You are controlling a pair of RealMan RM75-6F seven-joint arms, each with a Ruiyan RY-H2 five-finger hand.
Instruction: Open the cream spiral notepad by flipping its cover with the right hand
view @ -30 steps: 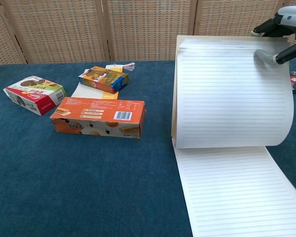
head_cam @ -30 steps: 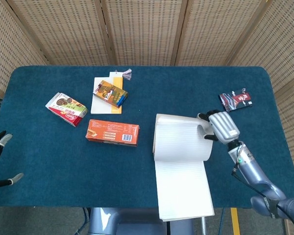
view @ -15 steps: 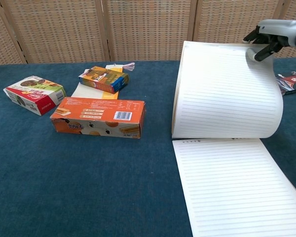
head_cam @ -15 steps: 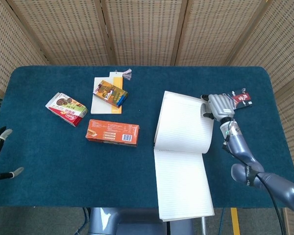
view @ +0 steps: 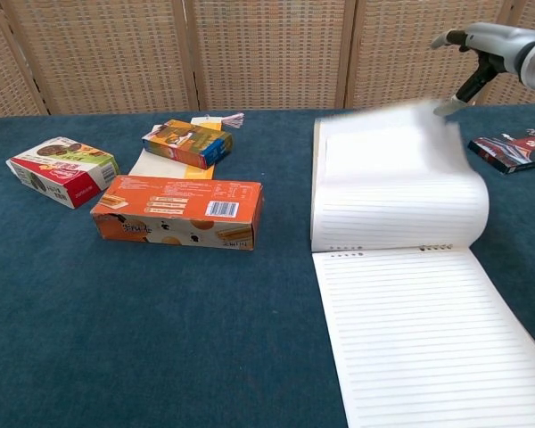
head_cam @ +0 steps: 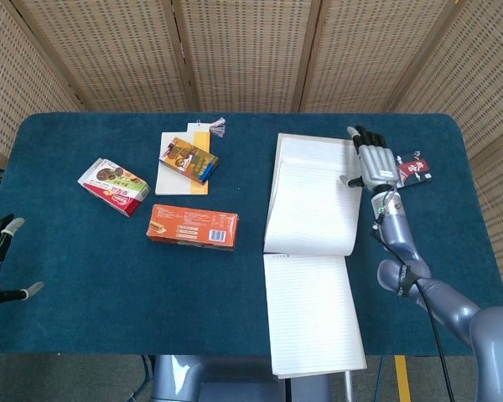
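Three snack boxes, two notepads, one dark packet.

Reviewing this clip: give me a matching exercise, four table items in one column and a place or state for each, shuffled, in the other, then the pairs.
Items:
1. notepad
2. orange box
3. dark packet
4. red and white box

Places or states:
A. far left of the boxes
B. just beyond the right hand, at the table's right
C. open, lined pages showing
D. lying left of the notepad, barcode side facing the chest camera

Pairs: 1-C, 2-D, 3-B, 4-A
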